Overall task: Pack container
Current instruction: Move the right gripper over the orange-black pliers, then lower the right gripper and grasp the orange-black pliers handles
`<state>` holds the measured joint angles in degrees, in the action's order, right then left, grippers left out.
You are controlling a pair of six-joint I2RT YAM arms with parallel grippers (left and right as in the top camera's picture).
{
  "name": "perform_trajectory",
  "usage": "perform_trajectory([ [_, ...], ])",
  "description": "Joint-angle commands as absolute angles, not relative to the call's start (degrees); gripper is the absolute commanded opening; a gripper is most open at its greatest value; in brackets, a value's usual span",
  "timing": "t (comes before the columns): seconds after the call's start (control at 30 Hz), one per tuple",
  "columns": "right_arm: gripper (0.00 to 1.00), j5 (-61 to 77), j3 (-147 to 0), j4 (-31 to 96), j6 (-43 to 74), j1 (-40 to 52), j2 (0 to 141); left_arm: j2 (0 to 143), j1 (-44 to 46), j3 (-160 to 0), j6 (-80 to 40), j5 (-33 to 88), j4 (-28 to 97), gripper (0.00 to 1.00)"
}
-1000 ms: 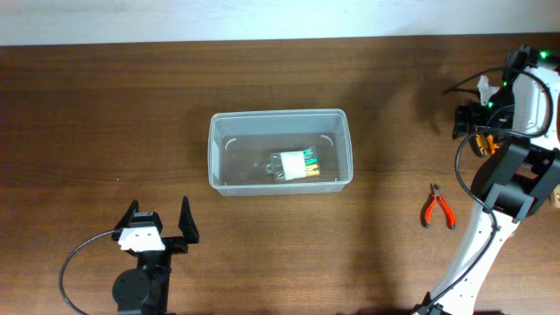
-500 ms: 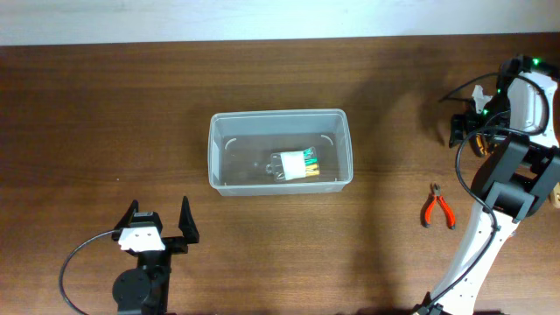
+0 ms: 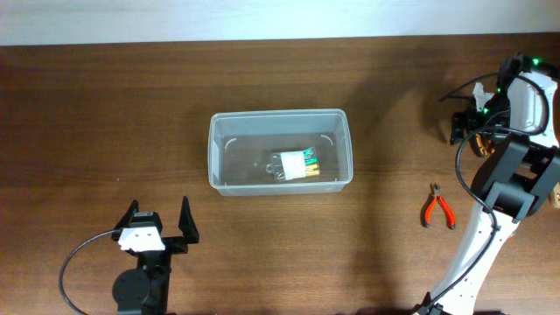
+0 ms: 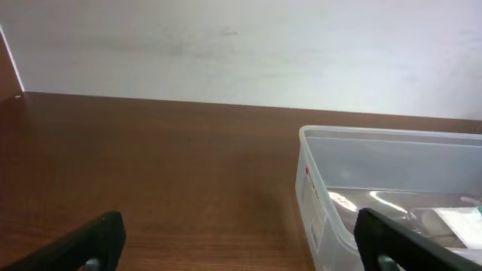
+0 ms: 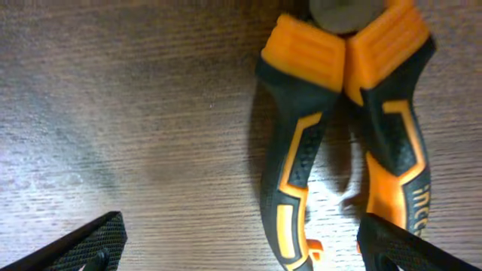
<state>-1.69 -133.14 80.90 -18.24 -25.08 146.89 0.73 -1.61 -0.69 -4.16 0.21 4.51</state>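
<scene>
The container (image 3: 280, 117) is a clear plastic bin at the table's middle; a white packet with green and yellow pieces (image 3: 297, 164) lies inside. It also shows in the left wrist view (image 4: 392, 139). My left gripper (image 3: 158, 221) is open and empty, below and left of the bin. My right gripper (image 3: 470, 131) is open at the far right, pointing down over orange-and-black pliers (image 5: 346, 113) that lie on the wood. One handle lies between the fingers; the other is by the right finger. The fingers (image 5: 241, 245) do not touch them.
Small red-handled pliers (image 3: 437, 208) lie on the table at the right, below my right gripper. A pale wall (image 4: 241, 45) runs behind the table's far edge. The right arm's base and cable (image 3: 490, 227) stand at the right front.
The right arm shifted slightly left and down toward the orange-and-black pliers a second ago, then held still. The left arm and the bin have not moved.
</scene>
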Motion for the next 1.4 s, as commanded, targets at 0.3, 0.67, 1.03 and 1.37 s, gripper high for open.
perform_trajectory([
  [0.3,0.98,-4.71,-132.62,79.13,-18.83,-22.04,147.72,0.40,-1.37,-0.51,-4.29,0.21,4.78,0.99],
  [0.67,0.99,-4.80,-130.63,78.39,-18.61,-22.26,147.72,0.40,-1.37,-0.51,-4.29,0.23,4.78,0.99],
  [1.03,0.99,-7.14,-130.39,77.10,-18.35,-22.31,147.94,0.40,-1.37,-0.51,-4.29,0.23,4.78,0.99],
  [1.37,0.91,-7.14,-130.28,77.08,-18.17,-22.31,148.66,0.40,-1.37,-0.51,-4.29,0.23,4.78,0.99],
])
